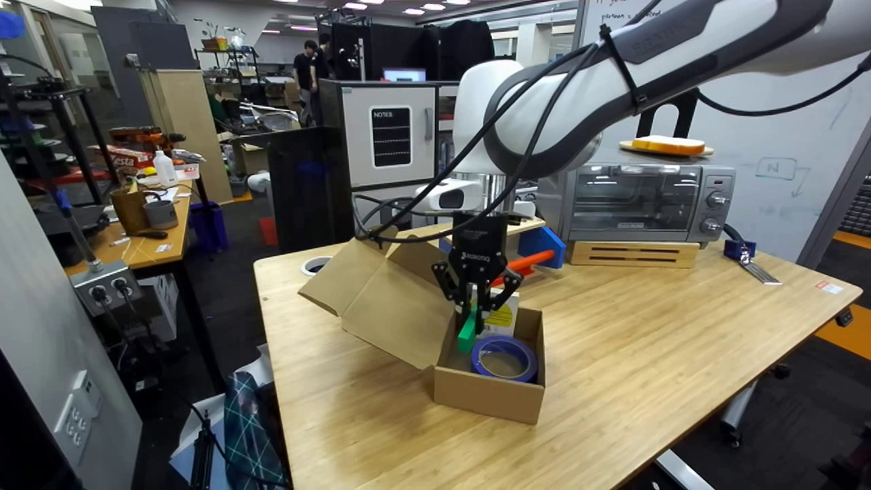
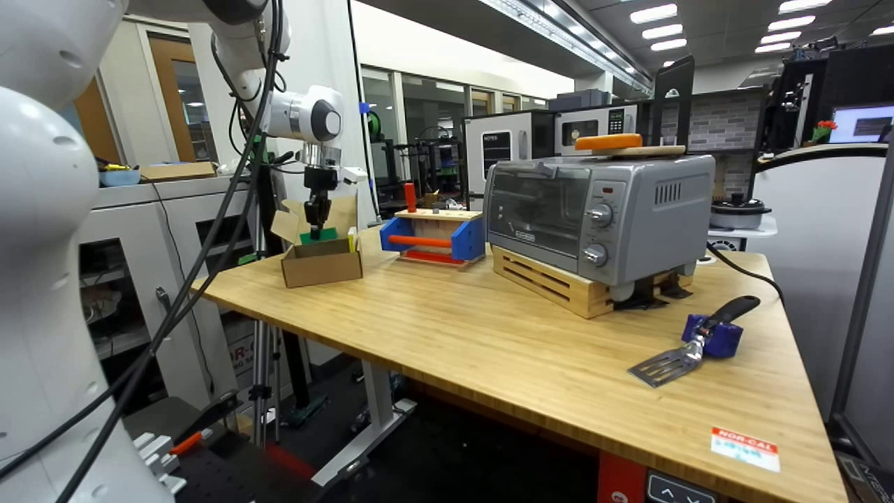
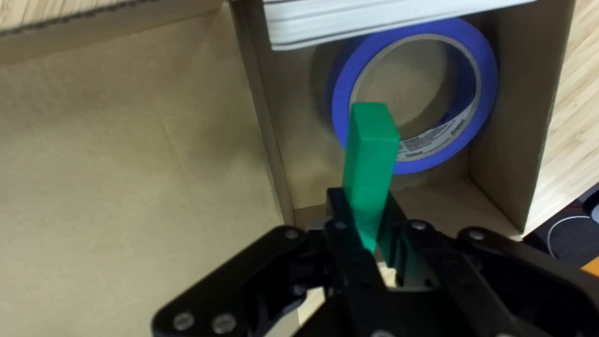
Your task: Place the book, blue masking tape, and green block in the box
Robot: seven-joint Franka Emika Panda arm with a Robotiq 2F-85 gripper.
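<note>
Wrist view: book (image 3: 388, 21) cut off at 12 o'clock; green block (image 3: 372, 164) hides part of blue masking tape (image 3: 488, 80), around 7 o'clock. In an exterior view, box (image 2: 323, 271) conceals it wholly.

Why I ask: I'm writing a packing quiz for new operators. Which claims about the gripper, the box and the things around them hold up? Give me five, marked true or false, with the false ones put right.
1. The gripper is closed on the green block. True.
2. The box is shut. False: its large flap is folded outward, so it is open.
3. The blue masking tape and the book are both inside the box. True.
4. The book lies flat beneath the tape. False: it stands up out of the box, as both exterior views show.
5. A metal spatula lies outside the box. True.
</note>
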